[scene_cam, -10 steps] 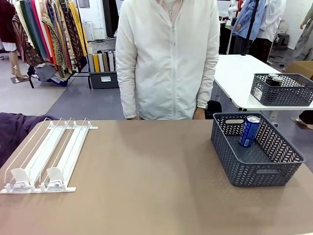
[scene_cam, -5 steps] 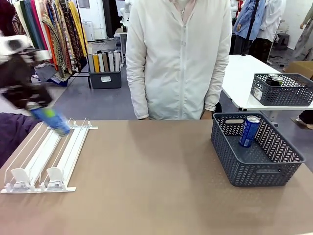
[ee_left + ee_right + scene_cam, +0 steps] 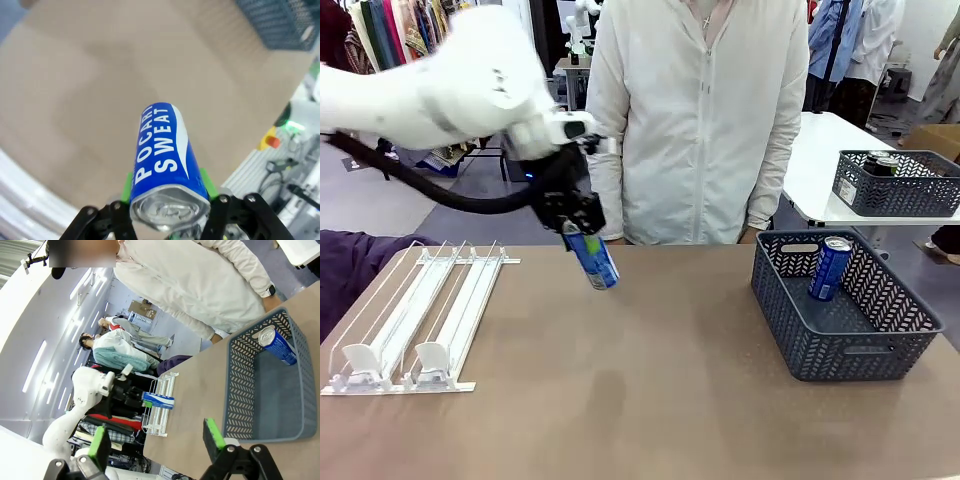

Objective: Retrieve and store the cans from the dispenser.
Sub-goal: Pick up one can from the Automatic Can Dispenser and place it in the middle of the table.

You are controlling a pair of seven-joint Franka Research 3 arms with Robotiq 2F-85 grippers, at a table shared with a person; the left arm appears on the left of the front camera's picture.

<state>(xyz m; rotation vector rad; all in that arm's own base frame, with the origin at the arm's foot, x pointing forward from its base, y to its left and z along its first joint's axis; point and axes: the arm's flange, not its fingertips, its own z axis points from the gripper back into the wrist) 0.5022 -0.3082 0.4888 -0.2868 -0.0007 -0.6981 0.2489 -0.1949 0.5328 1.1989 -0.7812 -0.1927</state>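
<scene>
While left gripper [image 3: 582, 240] clamps blue can [image 3: 593, 260], right gripper [image 3: 156, 440] gapes; can base visible.

A tan table [image 3: 650, 380] carries 1 white dispenser [image 3: 415, 315] and 1 grey lattice basket [image 3: 845, 305].

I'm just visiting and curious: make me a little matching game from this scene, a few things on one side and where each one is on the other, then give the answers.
Things:
1. Pocari Sweat can
2. second blue can
3. dispenser
4. right gripper

Places or states:
A. leaning inside the grey basket
B. open, holding nothing
C. gripped by the left gripper above the table
D. on the table's left side, lanes without cans

Pairs: 1-C, 2-A, 3-D, 4-B
</scene>
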